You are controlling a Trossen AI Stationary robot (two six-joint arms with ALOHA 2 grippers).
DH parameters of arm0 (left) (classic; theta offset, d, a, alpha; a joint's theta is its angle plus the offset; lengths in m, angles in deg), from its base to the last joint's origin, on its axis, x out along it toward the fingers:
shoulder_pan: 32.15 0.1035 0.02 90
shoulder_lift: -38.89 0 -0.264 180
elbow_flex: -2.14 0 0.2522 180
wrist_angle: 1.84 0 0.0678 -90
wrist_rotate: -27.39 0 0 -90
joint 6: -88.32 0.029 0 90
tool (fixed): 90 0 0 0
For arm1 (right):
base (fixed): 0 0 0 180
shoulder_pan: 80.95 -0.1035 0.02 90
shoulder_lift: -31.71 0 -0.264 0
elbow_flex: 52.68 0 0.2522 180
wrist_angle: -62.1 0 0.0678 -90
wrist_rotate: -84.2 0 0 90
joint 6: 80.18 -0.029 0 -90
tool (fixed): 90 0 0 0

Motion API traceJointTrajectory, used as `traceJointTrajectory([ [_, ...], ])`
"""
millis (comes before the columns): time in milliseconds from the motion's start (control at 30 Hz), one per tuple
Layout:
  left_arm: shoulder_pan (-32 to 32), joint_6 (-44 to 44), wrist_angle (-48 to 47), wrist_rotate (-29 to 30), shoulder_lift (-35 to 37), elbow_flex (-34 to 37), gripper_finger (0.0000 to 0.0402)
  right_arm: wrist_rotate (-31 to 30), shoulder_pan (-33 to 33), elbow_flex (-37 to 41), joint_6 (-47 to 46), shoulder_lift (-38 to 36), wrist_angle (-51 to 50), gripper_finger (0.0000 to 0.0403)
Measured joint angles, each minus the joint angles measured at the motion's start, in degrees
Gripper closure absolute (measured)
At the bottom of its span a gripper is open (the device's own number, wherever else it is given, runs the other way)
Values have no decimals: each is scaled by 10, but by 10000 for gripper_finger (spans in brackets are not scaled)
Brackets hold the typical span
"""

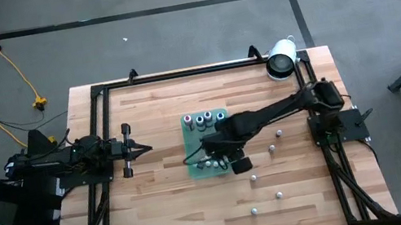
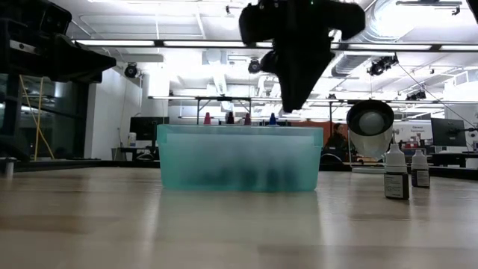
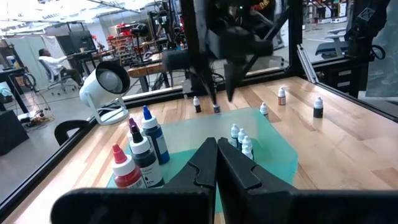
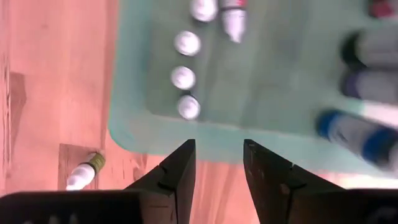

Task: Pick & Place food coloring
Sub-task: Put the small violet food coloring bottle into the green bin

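Observation:
A translucent green tray (image 1: 193, 139) lies mid-table. Along its far side stand larger food coloring bottles (image 1: 203, 118) with red, dark and blue tops (image 3: 142, 146). Several tiny white-capped bottles (image 4: 184, 78) stand at its near side. More small bottles stand loose on the table to the right (image 1: 271, 149) (image 2: 396, 175). My right gripper (image 4: 219, 168) hangs open above the tray's right edge, pointing down, with nothing between its fingers (image 2: 299, 78). My left gripper (image 1: 145, 147) rests shut at the table's left, pointing level at the tray (image 3: 217, 158).
A white cylinder lamp (image 1: 282, 57) sits at the far right corner. A black frame (image 1: 97, 89) edges the table. One small bottle (image 4: 84, 175) stands on the wood just outside the tray's corner. Loose bottles dot the near right (image 1: 279, 195).

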Motion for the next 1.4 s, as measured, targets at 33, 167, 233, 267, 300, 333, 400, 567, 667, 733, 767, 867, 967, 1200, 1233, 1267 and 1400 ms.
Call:
traceJointTrajectory([
  [33,0,0,0,0,0,0,401,-4,3,0,-14,-7,-7,278],
  [167,0,0,0,0,0,0,401,-5,15,0,-121,-36,-51,278],
  [233,0,0,0,0,0,0,401,4,20,0,-198,-42,-88,278],
  [267,0,0,0,0,0,0,401,6,24,1,-235,-45,-105,278],
  [300,0,0,0,0,0,0,401,8,25,2,-266,-47,-121,278],
  [333,0,0,0,0,0,0,401,6,27,2,-291,-51,-134,278],
  [400,0,0,0,0,0,0,401,-7,27,2,-343,-61,-158,277],
  [567,0,0,0,0,0,0,401,-43,27,51,-470,-106,-163,256],
  [667,0,0,0,0,0,0,401,-25,27,118,-549,-155,-130,234],
  [733,0,0,0,0,0,0,401,-3,25,171,-603,-193,-100,218],
  [767,0,0,0,0,0,0,401,6,24,197,-626,-211,-84,209],
  [867,0,0,0,0,0,0,401,30,22,270,-688,-262,-40,182],
  [967,0,0,0,0,0,0,401,57,22,331,-730,-297,-6,157],
  [1200,0,0,0,0,0,0,401,106,19,426,-768,-316,102,135],
  [1233,0,0,0,0,0,0,401,110,19,436,-769,-314,117,135],
  [1267,0,0,0,0,0,0,401,111,19,444,-772,-312,129,136],
  [1400,0,0,0,0,0,0,401,114,19,467,-780,-303,148,139],
])
